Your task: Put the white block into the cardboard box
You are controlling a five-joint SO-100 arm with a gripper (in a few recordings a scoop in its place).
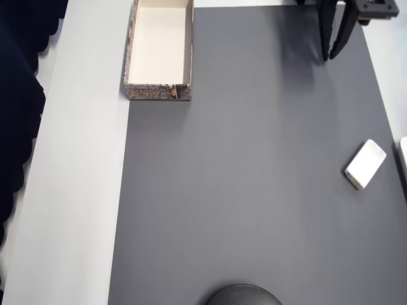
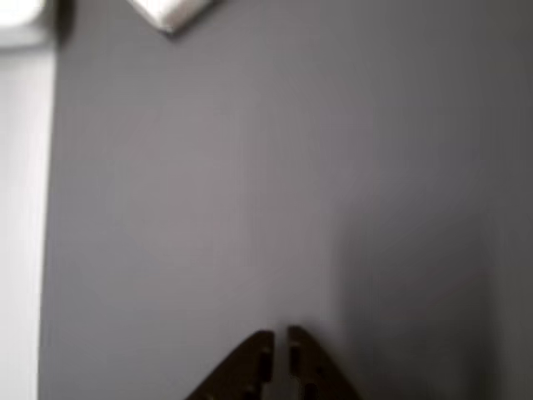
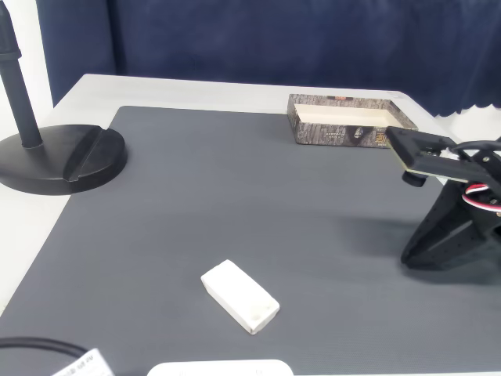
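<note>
One arm is all I'm driving, folded low with its gripper (image 1: 336, 56) closed and empty, tips nearly on the grey mat (image 1: 254, 190), the cardboard box (image 1: 160, 51) well off to its side and the white block (image 1: 365, 164) lying flat well ahead of the fingertips.

Black arm (image 3: 450, 235); red-white wires; pale wrist board; pointed black end effector (image 1: 335, 56) fingers.
</note>
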